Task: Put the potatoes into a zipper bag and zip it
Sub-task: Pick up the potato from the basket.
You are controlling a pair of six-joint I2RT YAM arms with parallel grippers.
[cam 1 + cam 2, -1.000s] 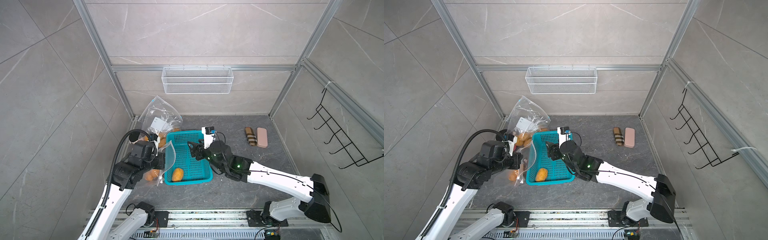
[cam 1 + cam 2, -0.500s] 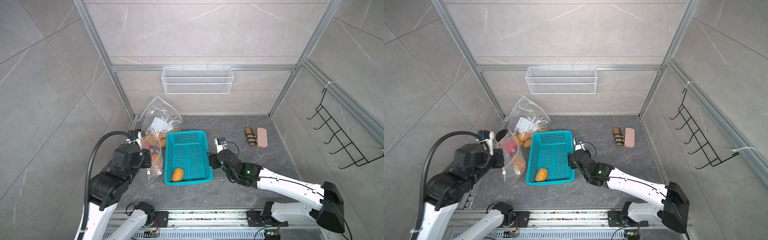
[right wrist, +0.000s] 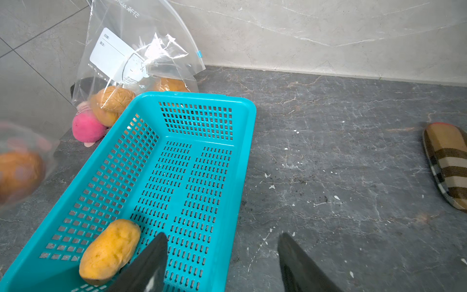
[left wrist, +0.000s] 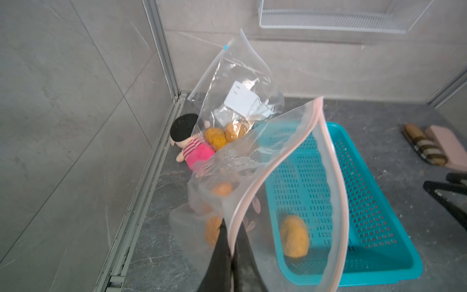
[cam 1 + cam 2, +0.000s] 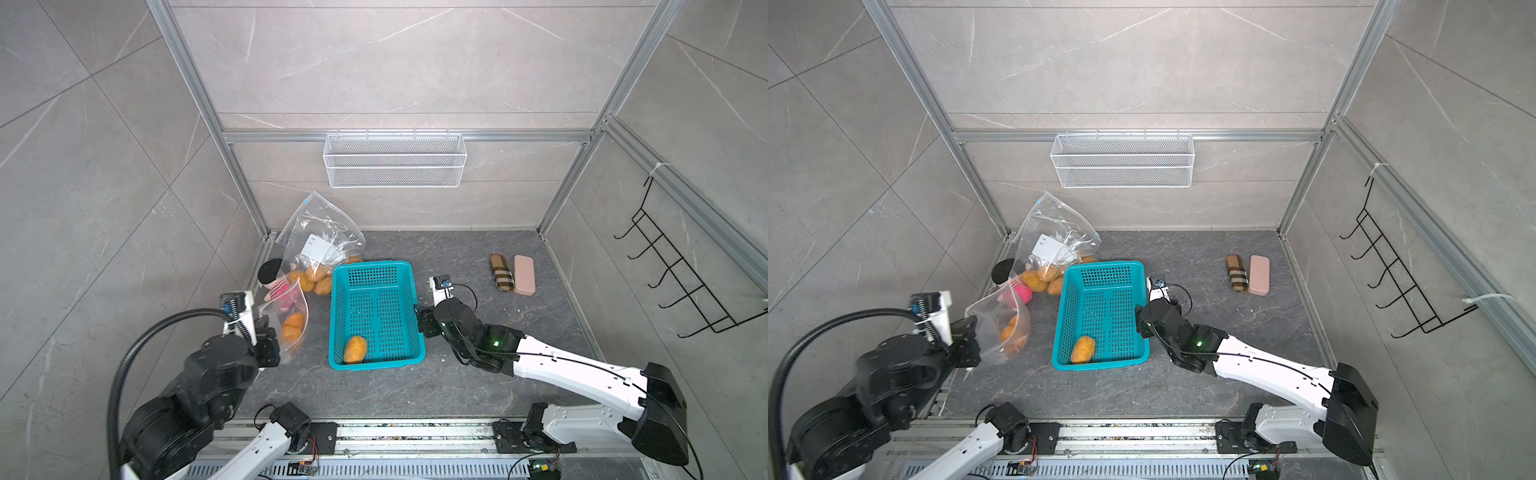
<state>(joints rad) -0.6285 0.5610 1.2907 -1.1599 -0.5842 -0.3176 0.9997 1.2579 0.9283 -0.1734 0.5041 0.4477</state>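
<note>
Dark marbled surface (image 5: 478,395), grey tiled walls. Nearest, at lower left in both top views, my left fingers (image 4: 220,255) are clenched on the pink zip rim of the frosted zipper bag (image 4: 283,156). Its mouth gapes toward the teal basket (image 5: 374,266). Bagged potatoes (image 5: 293,326) show through the film, at least two. My right fingers (image 3: 149,265) are released and grasp nothing, just beside the basket's right wall. One potato (image 5: 355,349) lies in the basket's near left corner.

Further back, left of the basket: pink doll (image 5: 282,293), then a cluster of potatoes (image 5: 311,280) at the foot of a clear bag (image 5: 320,232) leaning in the corner. I cannot tell which are inside it. Right of centre: plaid case (image 5: 500,273) and pink case (image 5: 523,275), side by side. Far wall: white wire shelf (image 5: 395,160).
</note>
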